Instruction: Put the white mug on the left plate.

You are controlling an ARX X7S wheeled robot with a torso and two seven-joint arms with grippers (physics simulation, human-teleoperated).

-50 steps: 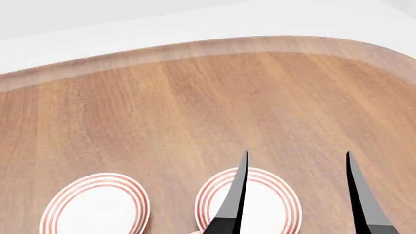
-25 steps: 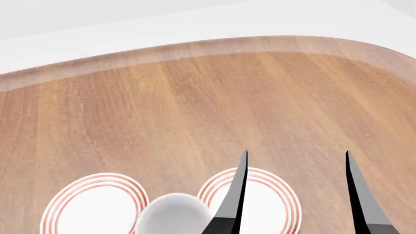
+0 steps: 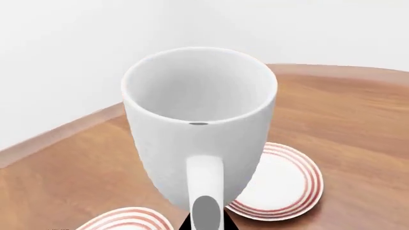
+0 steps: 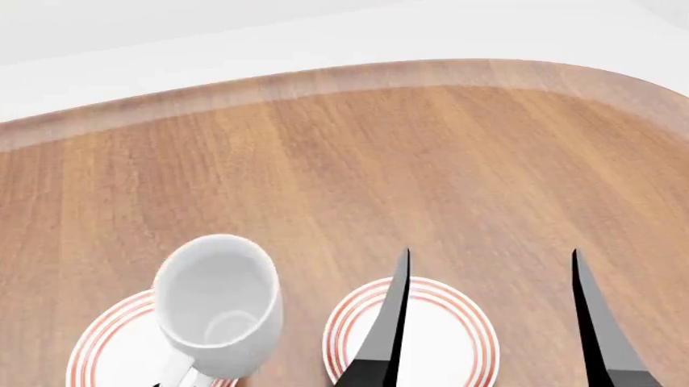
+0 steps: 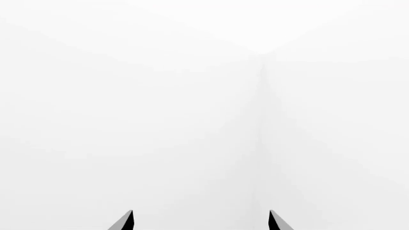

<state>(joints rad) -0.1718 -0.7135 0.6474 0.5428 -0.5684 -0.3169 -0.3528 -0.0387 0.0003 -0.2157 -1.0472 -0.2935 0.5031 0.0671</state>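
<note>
The white mug hangs tilted in the air over the right part of the left plate, its mouth facing up and its handle toward me. In the left wrist view my left gripper is shut on the mug's handle, with the mug filling the middle. The left plate shows just below it at the frame's edge. My right gripper is open and empty, its fingers raised above the right plate. In the right wrist view the right gripper faces only a white wall.
The right plate, white with red rings, lies beside the left one and shows past the mug in the left wrist view. The wooden table stretches to a rounded far edge against a white wall.
The white mug has come up from the bottom edge of the head view, between the two plates, and moved left and forward over the left plate. The right gripper has not moved.
</note>
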